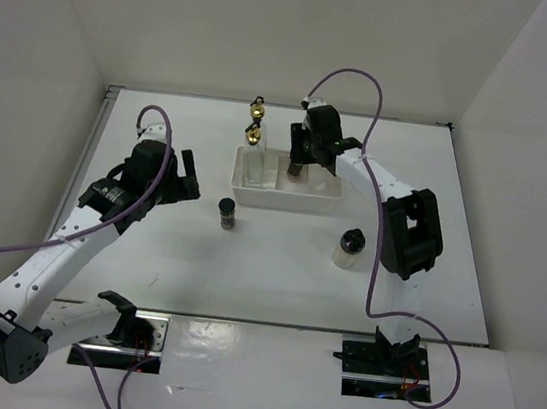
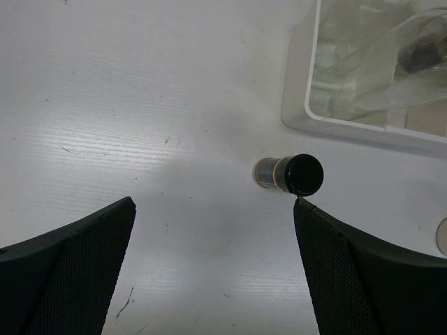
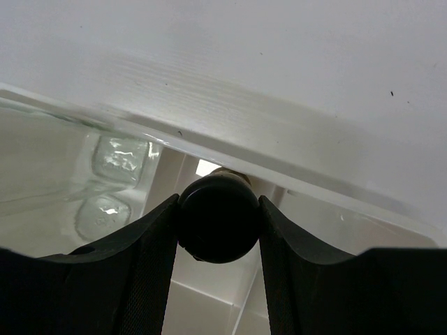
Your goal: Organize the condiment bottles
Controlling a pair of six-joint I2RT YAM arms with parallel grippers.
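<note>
A white divided tray (image 1: 284, 204) lies at the table's middle back. Two tall clear glass bottles with gold tops (image 1: 256, 112) (image 1: 253, 137) stand in its left end; their glass bases (image 3: 115, 159) show in the right wrist view. My right gripper (image 1: 297, 162) is shut on the black cap of a small dark jar (image 3: 218, 218), held upright over a tray compartment. A second small dark jar (image 1: 227, 212) (image 2: 290, 173) stands on the table in front of the tray. My left gripper (image 1: 189, 175) (image 2: 214, 204) is open and empty, just left of that jar. A squat pale black-capped jar (image 1: 350, 247) stands at the right.
White walls close in the table on the left, back and right. The tray's near corner (image 2: 300, 122) sits up and to the right of the left gripper. A purple cable loops over each arm.
</note>
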